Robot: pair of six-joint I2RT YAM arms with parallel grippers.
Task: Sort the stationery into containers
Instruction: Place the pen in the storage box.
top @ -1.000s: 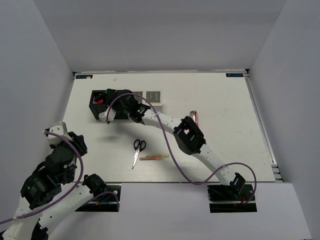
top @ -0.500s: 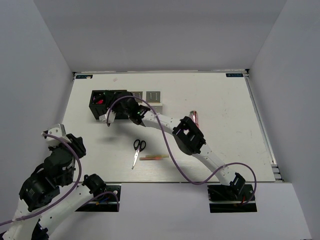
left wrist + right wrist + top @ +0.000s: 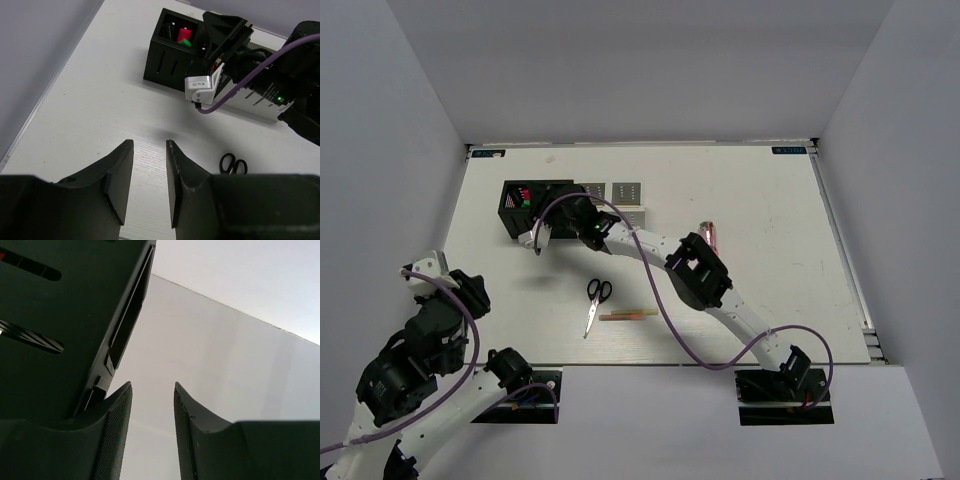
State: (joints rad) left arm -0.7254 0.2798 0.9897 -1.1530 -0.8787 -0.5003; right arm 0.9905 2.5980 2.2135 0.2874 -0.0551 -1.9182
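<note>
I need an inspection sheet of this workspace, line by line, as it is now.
Surface: white table, no spill seen.
Job's things: scissors, sticks and pink tube lie loose; black container holds pink and green caps; white containers in the same row.
Clutter: nothing seen.
Grippers: left gripper open, empty; right gripper open, beside a black container wall.
Cables: purple cable along each arm.
Surroundings: plain grey walls.

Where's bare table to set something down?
Free: white table right of the pink clear tube; far strip behind the cube row; left strip before the black perforated cube. Crowded: that row under the right arm, and centre by the black-handled silver scissors and yellow-orange sticks.
</note>
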